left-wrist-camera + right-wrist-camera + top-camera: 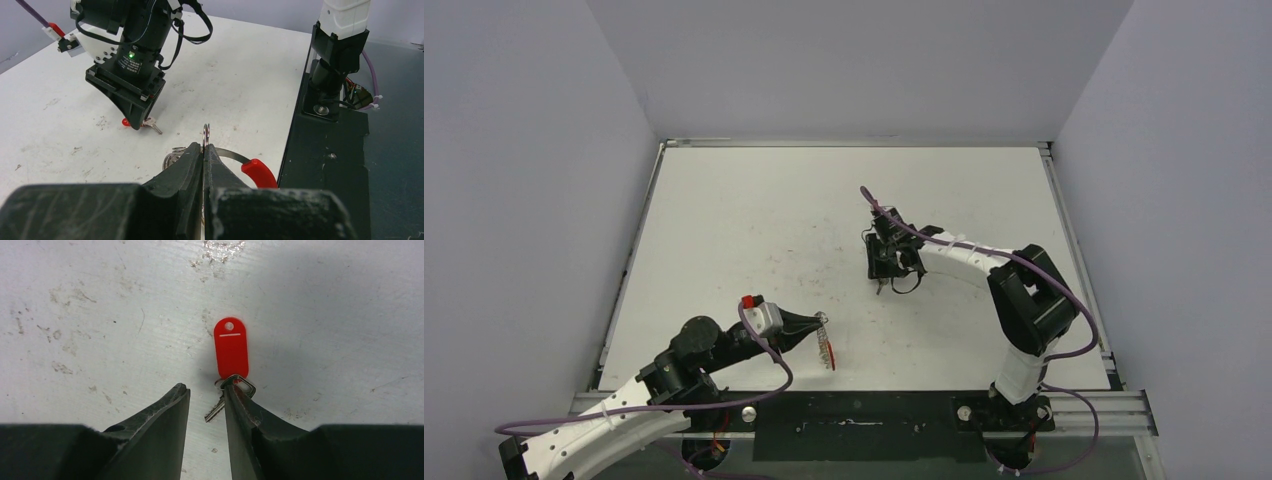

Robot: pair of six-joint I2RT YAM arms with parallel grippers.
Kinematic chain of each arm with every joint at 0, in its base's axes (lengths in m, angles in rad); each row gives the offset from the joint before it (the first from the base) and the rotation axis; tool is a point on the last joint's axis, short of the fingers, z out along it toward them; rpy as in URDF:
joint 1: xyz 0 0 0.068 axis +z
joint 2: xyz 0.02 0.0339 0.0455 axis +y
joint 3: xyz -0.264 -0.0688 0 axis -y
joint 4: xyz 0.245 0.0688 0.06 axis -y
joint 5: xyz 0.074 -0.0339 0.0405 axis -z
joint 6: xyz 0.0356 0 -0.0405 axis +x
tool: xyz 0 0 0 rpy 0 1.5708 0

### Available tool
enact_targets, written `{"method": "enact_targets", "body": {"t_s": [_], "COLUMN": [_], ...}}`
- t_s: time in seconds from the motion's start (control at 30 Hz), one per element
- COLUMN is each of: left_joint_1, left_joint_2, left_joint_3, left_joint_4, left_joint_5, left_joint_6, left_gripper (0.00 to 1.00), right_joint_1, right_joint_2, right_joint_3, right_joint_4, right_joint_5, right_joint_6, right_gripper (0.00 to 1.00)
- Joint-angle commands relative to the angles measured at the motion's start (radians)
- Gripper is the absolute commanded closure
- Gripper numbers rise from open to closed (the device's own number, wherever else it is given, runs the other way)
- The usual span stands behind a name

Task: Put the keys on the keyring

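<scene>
Left tool [204, 146] raised, clamped on keyring [230, 155], right tool [205, 386] downturned, slightly parted over red key [231, 350]

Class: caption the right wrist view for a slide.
Right gripper open over a silver key with a red tag on the white table.

Right wrist view: the key [214, 413] shows only part of its blade. Its head and small ring run behind one finger [242, 407] of the right pincer [205, 388].

Left wrist view: the left pincer [204, 146] covers most of the keyring [231, 154], leaving one top coil and the red sleeve [257, 171] exposed.

Top view: the keyring's coil detail is too small to resolve.
</scene>
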Motion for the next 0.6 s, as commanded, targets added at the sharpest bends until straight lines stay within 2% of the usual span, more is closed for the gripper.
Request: {"method": "enact_targets", "body": {"t_s": [0.0, 0.33, 0.5, 0.57], "left_joint_1": [-0.005, -0.005, -0.005, -0.005], "left_joint_2": [-0.001, -0.004, -0.004, -0.005], "left_joint_3": [0.005, 0.004, 0.004, 0.004], "left_joint_4": [0.077, 0.077, 0.076, 0.075], "left_joint_5": [0.018, 0.021, 0.022, 0.025], "left_joint_6": [-0.011, -0.009, -0.009, -0.009], "left_gripper": [1.00, 1.00, 1.00, 1.00], "right_joint_1": [0.013, 0.043, 0.054, 0.055], "right_joint_2": [0.015, 0.018, 0.006, -0.005], "right_joint_3": [0.041, 0.052, 0.058, 0.056], "right_joint_4": [-0.042, -0.068, -0.050, -0.041], "right_joint_5": [0.083, 0.158, 0.116, 0.099], "right_joint_6": [0.024, -0.001, -0.094, -0.151], "right_gripper": [0.67, 0.68, 0.67, 0.59]}}
